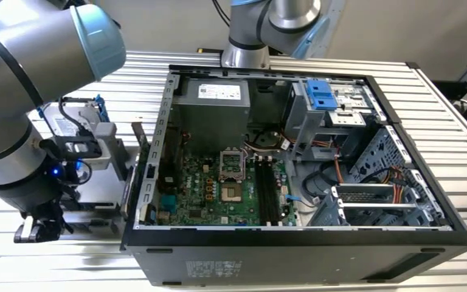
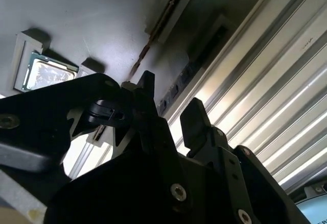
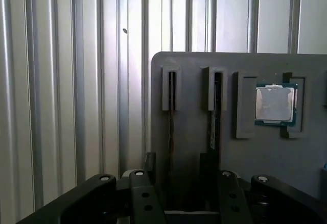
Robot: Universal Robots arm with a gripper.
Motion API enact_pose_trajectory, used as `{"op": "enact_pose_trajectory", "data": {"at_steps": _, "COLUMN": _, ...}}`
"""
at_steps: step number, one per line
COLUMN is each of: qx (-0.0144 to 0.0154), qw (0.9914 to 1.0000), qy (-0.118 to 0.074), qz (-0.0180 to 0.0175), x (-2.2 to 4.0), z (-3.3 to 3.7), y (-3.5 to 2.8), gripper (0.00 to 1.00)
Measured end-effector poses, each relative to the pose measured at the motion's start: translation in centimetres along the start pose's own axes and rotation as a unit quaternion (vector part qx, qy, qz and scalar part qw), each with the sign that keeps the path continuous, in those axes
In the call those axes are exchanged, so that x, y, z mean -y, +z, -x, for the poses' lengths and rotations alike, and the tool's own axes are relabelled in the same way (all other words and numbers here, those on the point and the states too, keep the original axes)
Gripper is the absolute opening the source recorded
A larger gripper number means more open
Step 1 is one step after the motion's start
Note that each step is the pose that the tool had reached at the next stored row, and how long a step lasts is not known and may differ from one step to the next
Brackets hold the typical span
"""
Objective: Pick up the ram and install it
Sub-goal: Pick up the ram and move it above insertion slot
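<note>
Pincer (image 3: 176,165): fingers apart, low over the tray (image 3: 194,63), clamped on nothing.
Ram (image 3: 171,106): on edge in a tray slot, in line with the gap between the fingers; contact cannot be told.
Second stick (image 3: 216,112): on edge in the next slot, beside the ram.
CPU (image 3: 275,104): flat in a tray pocket, beyond the second stick.
Tray position: on the bench (image 3: 61,81), at the exterior view's left of the open case (image 1: 298,243).

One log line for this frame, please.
phase: pre-grasp | gripper: open, aligned with ram | ram: edge-up in grey holder slot, ungripped | processor: in holder recess
</note>
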State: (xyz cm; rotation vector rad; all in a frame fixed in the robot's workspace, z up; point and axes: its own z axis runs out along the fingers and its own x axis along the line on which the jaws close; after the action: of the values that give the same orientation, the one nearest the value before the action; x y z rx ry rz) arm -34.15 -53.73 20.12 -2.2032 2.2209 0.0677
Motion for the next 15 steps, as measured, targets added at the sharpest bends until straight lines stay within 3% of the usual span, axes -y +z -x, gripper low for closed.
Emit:
{"op": "enact_pose_trajectory", "data": {"at_steps": 6, "qx": -0.0001, "qw": 1.00000, "qy": 0.000, "qz": 0.0031, "x": 0.01, "z": -0.09, "y": 0.70, "gripper": 1.00}}
{"op": "enact_pose_trajectory", "data": {"at_steps": 15, "qx": 0.0000, "qw": 0.99999, "qy": 0.000, "qz": 0.0032, "x": 0.00, "z": -0.05, "y": 0.56, "gripper": 1.00}}
